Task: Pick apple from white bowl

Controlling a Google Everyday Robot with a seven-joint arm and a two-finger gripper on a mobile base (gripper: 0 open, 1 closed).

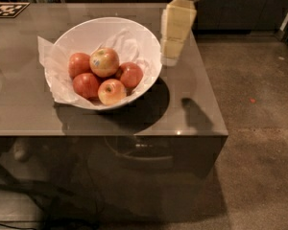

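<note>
The gripper [171, 57] hangs just beside the bowl [81, 28] rim; the apple [104, 62] lies left of it, topmost. Spread or not, I cannot tell.

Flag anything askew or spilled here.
Only the crumpled paper liner juts past the white bowl's left rim. Five apples sit inside, nothing spilled. The gripper hangs beside the right rim.

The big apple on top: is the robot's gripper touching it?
Apart. The camera view shows the gripper at the bowl rim, paper lining between it and the apple.
</note>
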